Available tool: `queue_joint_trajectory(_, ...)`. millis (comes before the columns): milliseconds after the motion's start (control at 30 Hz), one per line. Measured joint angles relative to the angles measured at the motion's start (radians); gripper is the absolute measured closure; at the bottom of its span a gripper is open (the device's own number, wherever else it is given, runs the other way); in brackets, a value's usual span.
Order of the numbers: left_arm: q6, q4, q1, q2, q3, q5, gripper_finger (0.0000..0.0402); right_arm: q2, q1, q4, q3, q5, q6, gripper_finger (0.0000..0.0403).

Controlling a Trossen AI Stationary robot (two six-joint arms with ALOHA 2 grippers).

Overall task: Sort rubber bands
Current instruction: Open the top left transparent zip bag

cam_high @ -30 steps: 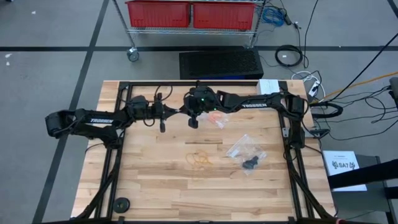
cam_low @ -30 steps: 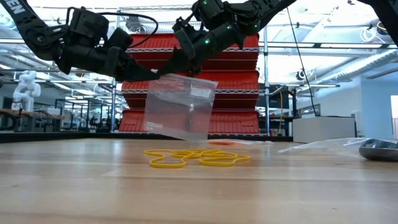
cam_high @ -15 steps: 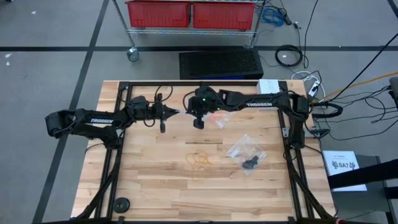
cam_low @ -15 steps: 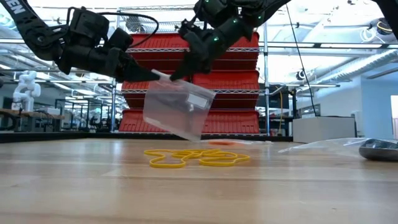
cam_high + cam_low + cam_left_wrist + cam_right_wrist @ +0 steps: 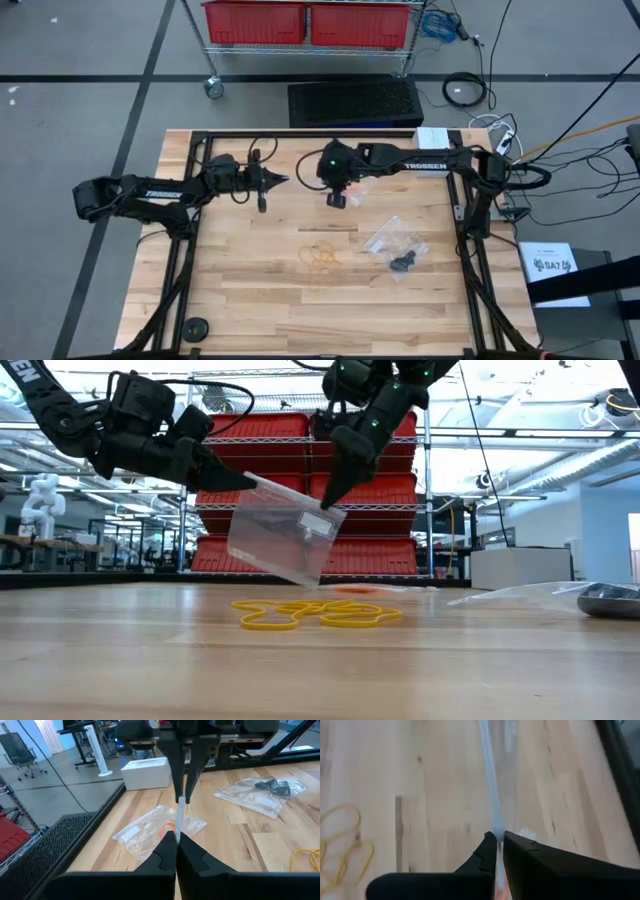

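Note:
A clear plastic bag [image 5: 280, 540] hangs in the air between my two grippers, above the table's far middle. My left gripper [image 5: 245, 482] is shut on its top edge at one end, and my right gripper [image 5: 325, 500] is shut on the same edge at the other end. A pile of pale yellow rubber bands [image 5: 322, 255] lies loose on the wood nearer the front, also visible in the low view [image 5: 315, 613]. Orange rubber bands [image 5: 167, 826] lie inside a second clear bag [image 5: 150, 830] flat on the table beneath the held one. My left gripper pinches the bag's top edge [image 5: 179, 815] at its left corner between its two fingers, coming nearly level from the table's left. The bag hangs below, clear of the table. My right gripper pinches the same top edge [image 5: 492, 820] near its right corner, slanting down from above. That corner sits lower, so the bag hangs tilted.
A third clear bag [image 5: 395, 240] with black rubber bands [image 5: 402, 262] lies right of the middle. A white box [image 5: 432, 138] stands at the far right corner, and a black round object [image 5: 195, 328] at the near left. The black frame [image 5: 190, 230] borders the table.
My right gripper has gone toward the table's right along the bag's top edge and tipped to point more steeply down. The bag's right upper corner has come lower, so the bag now hangs tilted. The left end has stayed in place.

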Motion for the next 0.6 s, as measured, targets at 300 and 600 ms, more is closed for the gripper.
queue_joint_trajectory(300, 0.0, -0.009, -0.001, 0.0, 0.0, -0.04, 0.04, 0.0, 0.0, -0.137, 0.001, 0.001, 0.038, 0.0394)
queue_joint_trajectory(600, -0.01, -0.05, 0.018, -0.002, 0.0, -0.083, 0.04, -0.04, 0.006, -0.137, -0.001, 0.21, 0.053, 0.0321)
